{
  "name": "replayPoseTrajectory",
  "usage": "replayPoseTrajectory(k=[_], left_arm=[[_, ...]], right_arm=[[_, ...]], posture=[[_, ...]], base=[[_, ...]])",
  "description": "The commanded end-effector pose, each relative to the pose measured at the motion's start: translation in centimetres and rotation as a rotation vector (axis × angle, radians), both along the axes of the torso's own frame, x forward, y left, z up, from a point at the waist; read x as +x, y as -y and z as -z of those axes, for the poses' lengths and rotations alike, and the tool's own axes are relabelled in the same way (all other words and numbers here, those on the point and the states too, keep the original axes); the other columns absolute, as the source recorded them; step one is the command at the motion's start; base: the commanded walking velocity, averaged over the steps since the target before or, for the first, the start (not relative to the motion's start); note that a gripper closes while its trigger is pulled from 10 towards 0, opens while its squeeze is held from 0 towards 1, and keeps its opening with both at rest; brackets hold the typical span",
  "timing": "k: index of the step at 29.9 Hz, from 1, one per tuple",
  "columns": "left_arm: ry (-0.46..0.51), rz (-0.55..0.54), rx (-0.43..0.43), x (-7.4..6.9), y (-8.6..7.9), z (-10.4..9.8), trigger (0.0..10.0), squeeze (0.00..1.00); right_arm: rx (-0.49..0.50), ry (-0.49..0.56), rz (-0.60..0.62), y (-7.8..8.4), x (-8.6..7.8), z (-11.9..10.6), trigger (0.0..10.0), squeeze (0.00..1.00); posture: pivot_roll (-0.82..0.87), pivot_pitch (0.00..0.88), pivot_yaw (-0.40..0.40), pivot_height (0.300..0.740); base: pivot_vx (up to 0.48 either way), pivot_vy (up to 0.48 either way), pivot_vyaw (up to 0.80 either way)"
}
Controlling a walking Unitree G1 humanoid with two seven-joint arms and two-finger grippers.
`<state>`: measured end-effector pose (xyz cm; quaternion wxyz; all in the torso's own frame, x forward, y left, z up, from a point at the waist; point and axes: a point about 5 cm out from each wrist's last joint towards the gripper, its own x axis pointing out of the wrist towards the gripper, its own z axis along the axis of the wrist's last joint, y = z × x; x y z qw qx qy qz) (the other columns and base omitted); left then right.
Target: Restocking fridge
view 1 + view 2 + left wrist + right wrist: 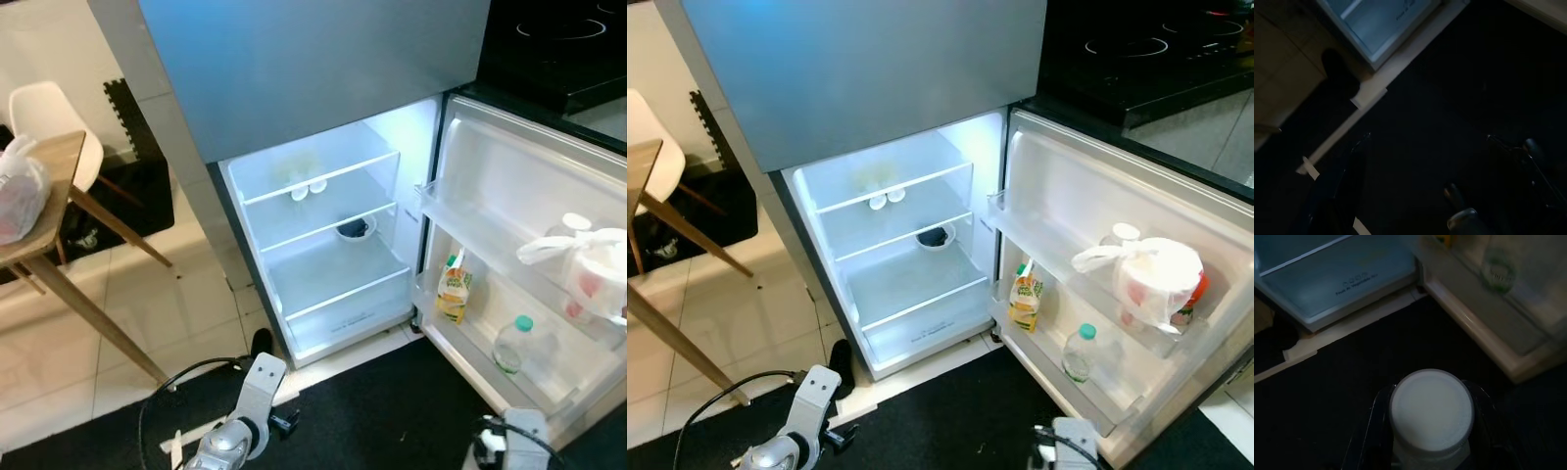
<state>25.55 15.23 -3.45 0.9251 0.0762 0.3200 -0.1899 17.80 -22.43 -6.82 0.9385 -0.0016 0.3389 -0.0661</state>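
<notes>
Restocking is partly done: door racks are filled. A jar (1431,412) is pinched by the right gripper (1430,431); left fingers (1337,196) cannot be judged.

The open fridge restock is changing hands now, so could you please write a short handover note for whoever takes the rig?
Right end effector: shut on a round white-lidded container, held low above the dark mat in front of the fridge.
Left end effector: hangs idle over the mat.
Grey fridge: door open; two small white round items on the upper shelf, dark bowl on the middle shelf.
Door racks: orange-and-green juice carton, clear green-capped bottle, white plastic bag.
Left: shelve the container.
</notes>
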Motion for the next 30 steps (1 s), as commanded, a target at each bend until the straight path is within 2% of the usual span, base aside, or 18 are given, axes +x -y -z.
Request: replayPoseTrajectory(k=[1, 11, 18, 21, 25, 30], left_arm=[[-0.027, -0.008, -0.009, -0.3, 0.4, 0.3, 10.0, 0.00], [-0.039, -0.061, -0.039, -0.1, 0.3, 0.3, 10.0, 0.00], [-0.043, -0.062, -0.040, -0.1, 0.3, 0.3, 10.0, 0.00], [-0.019, -0.041, -0.011, 0.0, 0.3, 0.2, 10.0, 0.00], [0.058, -0.023, 0.037, 0.3, 0.3, -0.3, 10.0, 0.00], [0.106, -0.033, 0.048, 0.7, 0.4, -0.6, 10.0, 0.00]], right_arm=[[-0.001, -0.002, 0.030, 0.4, -0.4, 0.1, 10.0, 0.00], [-0.003, 0.015, 0.036, 0.5, -0.3, -0.1, 10.0, 0.00], [-0.002, 0.036, 0.018, 0.6, 0.5, -0.6, 10.0, 0.00], [0.001, 0.042, 0.019, 0.6, 0.8, -0.7, 10.0, 0.00], [0.003, 0.047, 0.017, 0.5, 0.9, -0.7, 10.0, 0.00], [0.005, 0.047, 0.017, 0.4, 0.9, -0.7, 10.0, 0.00]], posture=[[-0.13, 0.058, 0.122, 0.726], [-0.13, 0.066, 0.130, 0.726], [-0.13, 0.070, 0.132, 0.726], [-0.13, 0.070, 0.133, 0.726], [-0.13, 0.070, 0.133, 0.726], [-0.13, 0.068, 0.131, 0.726]], base=[[0.000, 0.000, -0.80], [0.000, 0.000, -0.80], [0.000, 0.000, -0.80], [0.000, 0.000, -0.80], [0.000, 0.000, -0.80], [0.000, 0.000, -0.80]])
